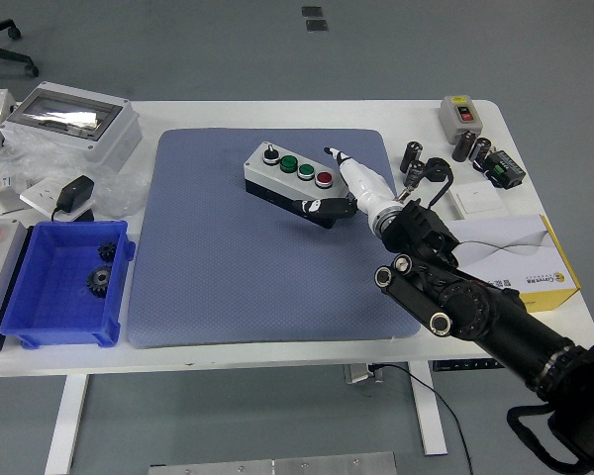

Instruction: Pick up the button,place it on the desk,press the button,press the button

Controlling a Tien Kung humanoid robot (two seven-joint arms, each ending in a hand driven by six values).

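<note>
The grey button box lies on the blue-grey mat, in its far middle part. On top it carries a black knob, two green buttons and a red button at its right end. My right hand, white with black fingertips, reaches in from the lower right and is open around the box's right end. The thumb is against the front side and a finger is at the back edge. The box sits flat on the mat. The left arm is out of view.
A blue bin with black gears sits at the left, with a grey enclosure and black adapter behind it. At the right are a small switch box, black cylinders and a yellow-white carton.
</note>
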